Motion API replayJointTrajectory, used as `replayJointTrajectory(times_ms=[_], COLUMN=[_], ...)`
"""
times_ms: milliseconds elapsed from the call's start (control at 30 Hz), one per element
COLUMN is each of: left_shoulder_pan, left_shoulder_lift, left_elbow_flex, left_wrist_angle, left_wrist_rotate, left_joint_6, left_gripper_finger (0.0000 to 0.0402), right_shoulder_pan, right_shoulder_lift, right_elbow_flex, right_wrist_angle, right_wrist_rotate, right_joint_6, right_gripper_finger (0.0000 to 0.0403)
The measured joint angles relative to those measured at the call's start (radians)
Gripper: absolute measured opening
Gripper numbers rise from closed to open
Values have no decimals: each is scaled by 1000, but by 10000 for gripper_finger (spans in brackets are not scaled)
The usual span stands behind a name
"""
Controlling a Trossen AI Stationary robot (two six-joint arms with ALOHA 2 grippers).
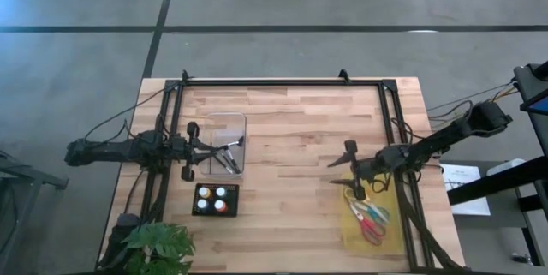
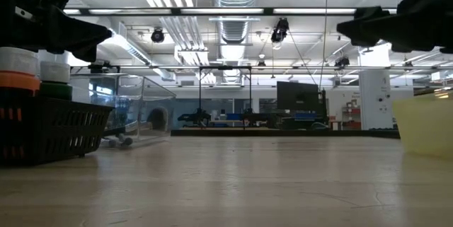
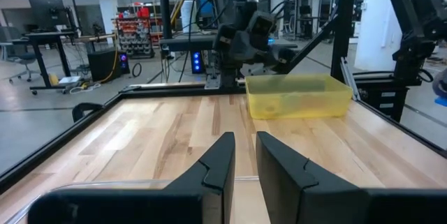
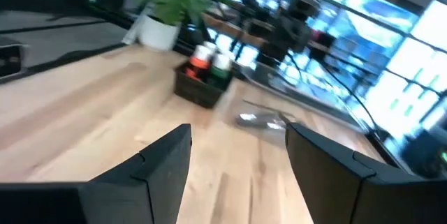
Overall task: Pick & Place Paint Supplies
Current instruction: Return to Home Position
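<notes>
Scissors (image 1: 370, 218): lying in yellow bin (image 1: 353, 237), just beside right gripper (image 4: 237, 130) | right gripper: above table, fingers spread wide, empty | left gripper (image 3: 243, 140): fingers drawn nearly together, empty, bin well ahead across table

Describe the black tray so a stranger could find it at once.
On the wooden table, find the corner with the potted plant. The black tray lies between that plant and the clear bin; it alone is square, dark, and holds four paint pots.
</notes>
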Motion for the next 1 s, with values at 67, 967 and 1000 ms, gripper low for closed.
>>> replayJointTrajectory(times_ms=[67,967,1000], left_shoulder_pan=[0,0,0], left_shoulder_lift=[-1,-1,-1], left_elbow_flex=[0,0,0], left_wrist_angle=[0,0,0], left_wrist_rotate=[0,0,0], left_joint_6=[0,0,0], left_gripper_finger=[66,66,66], right_shoulder_pan=[0,28,29], right_shoulder_lift=[-31,-584,-606], right_elbow_flex=[-23,-61,-61], right_wrist_angle=[-9,-601,-627], right_wrist_rotate=[41,-16,-34], right_joint_6=[24,202,201], right_gripper_finger=[232,232,232])
